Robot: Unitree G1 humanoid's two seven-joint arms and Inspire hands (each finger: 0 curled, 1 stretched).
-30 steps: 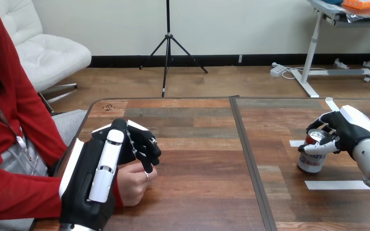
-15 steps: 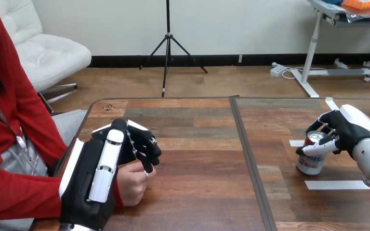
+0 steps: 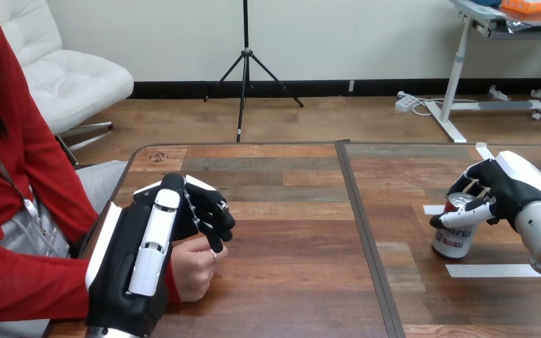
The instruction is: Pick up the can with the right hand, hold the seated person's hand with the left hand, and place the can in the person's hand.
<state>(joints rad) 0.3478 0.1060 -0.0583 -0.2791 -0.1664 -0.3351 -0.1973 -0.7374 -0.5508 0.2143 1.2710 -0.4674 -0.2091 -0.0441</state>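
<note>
1. The right hand (image 3: 511, 186) was at the table's (image 3: 289, 282) right side, fingers and thumb curled round the upper part of the can (image 3: 453, 243). The can stood upright and seemed to rest on the wood, just beside a white tape strip (image 3: 492, 270).
2. The left hand (image 3: 141, 260) hung over the person's hand (image 3: 194, 271) at the left edge, its fingers curled in the air above it.
3. The step in hand looked to be securing the can for lifting.
4. The grip sat high, near the rim, so the can could swing or slip. A firm, even squeeze before rising would serve best.
5. The lift should go straight up and keep the can upright.
6. The left hand's hold, still to come, should be gentle and steady, so the person's hand stayed in place to receive the can, which was well apart from it.
</note>
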